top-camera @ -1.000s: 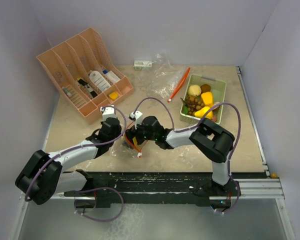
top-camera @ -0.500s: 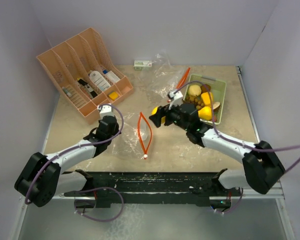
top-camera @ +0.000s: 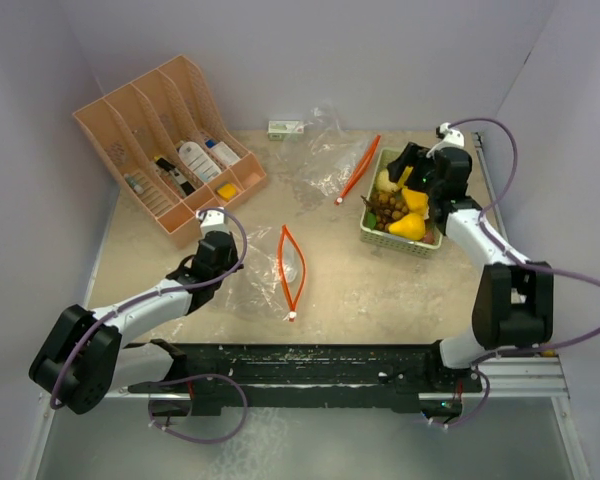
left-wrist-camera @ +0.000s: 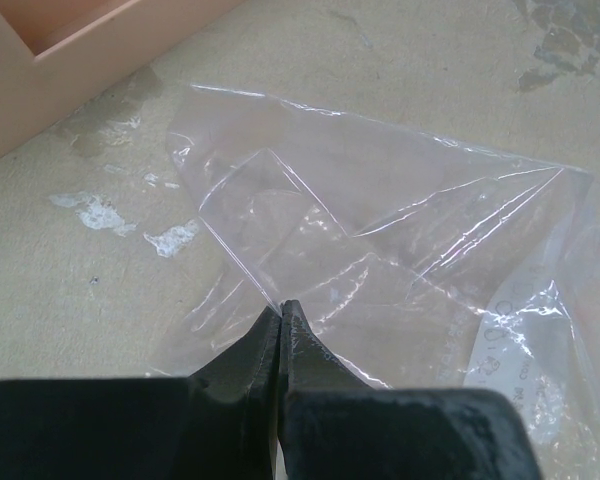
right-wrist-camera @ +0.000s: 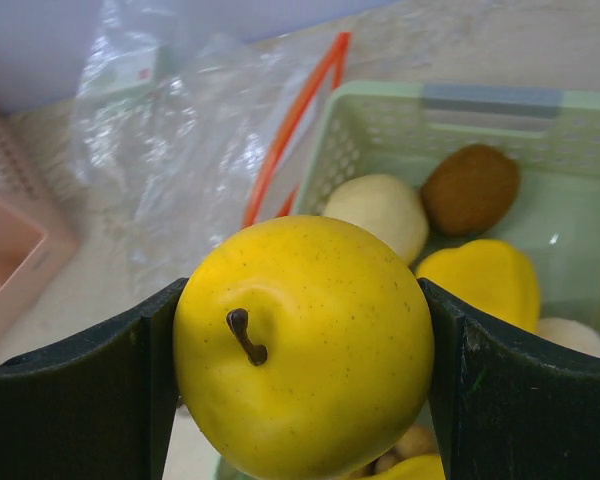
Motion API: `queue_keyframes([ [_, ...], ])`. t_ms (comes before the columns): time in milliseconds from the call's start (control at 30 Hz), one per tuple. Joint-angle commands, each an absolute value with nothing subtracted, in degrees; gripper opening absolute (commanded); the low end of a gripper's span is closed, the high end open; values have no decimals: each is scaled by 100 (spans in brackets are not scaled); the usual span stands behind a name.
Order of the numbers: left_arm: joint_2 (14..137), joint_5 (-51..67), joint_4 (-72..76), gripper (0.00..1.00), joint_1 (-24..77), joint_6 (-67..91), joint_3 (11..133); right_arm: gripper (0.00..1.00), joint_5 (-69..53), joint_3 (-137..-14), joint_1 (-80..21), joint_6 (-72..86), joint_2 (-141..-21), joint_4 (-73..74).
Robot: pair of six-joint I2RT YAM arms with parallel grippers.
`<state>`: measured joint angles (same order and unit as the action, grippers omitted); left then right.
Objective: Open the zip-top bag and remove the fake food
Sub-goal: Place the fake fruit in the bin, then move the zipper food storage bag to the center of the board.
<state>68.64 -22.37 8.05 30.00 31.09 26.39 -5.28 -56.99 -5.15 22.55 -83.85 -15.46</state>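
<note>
The clear zip-top bag (top-camera: 270,275) lies flat mid-table, its orange zip strip (top-camera: 288,270) spread in an open loop. My left gripper (top-camera: 213,262) is shut on the bag's film at its left side; the wrist view shows the fingertips (left-wrist-camera: 280,306) pinching a fold of the bag (left-wrist-camera: 380,200). My right gripper (top-camera: 408,168) is over the green basket (top-camera: 400,244) and is shut on a glossy yellow stemmed fruit (right-wrist-camera: 305,345). In the basket lie a cream piece (right-wrist-camera: 377,215), a brown lump (right-wrist-camera: 470,188) and a yellow pepper (right-wrist-camera: 485,280).
An orange rack (top-camera: 165,140) with bottles and packets stands at the back left. A second crumpled clear bag (top-camera: 325,150) with an orange strip (top-camera: 358,168) lies behind the basket's left side. A small white box (top-camera: 286,127) sits by the back wall.
My right arm has swung from the bag at mid-table to above the green basket, carrying the yellow fruit. The bag has settled flat. My left gripper has kept its pinch.
</note>
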Motion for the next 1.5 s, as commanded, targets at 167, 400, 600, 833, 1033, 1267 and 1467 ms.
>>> queue_keyframes([
  [167, 6668, -2101, 997, 0, 2943, 3204, 2684, 75, 215, -7232, -21, 1998, -9642, -1060],
  [400, 6623, -2115, 1006, 0, 2936, 3199, 2672, 81, 806, -8086, 27, 1666, -10305, -587],
  [600, 6678, -2093, 1068, 0, 2936, 3199, 2666, 89, 1638, -8075, 35, 1589, -10305, -483],
  [833, 6756, -2031, 1133, 0, 2927, 3199, 2662, 100, 1644, -7593, 35, 1303, -9868, -899],
  [1033, 6823, -1996, 1184, 0, 2909, 3208, 2671, 99, 917, -7061, -78, 1144, -9064, -1186],
  [1267, 6927, -1930, 1252, 0, 2861, 3243, 2665, 95, 691, -6174, -1401, 1131, -8159, -1319],
  [1467, 6984, -1875, 1296, 0, 2839, 3278, 2672, 93, 214, -4966, -2792, 1626, -7854, -2185],
])
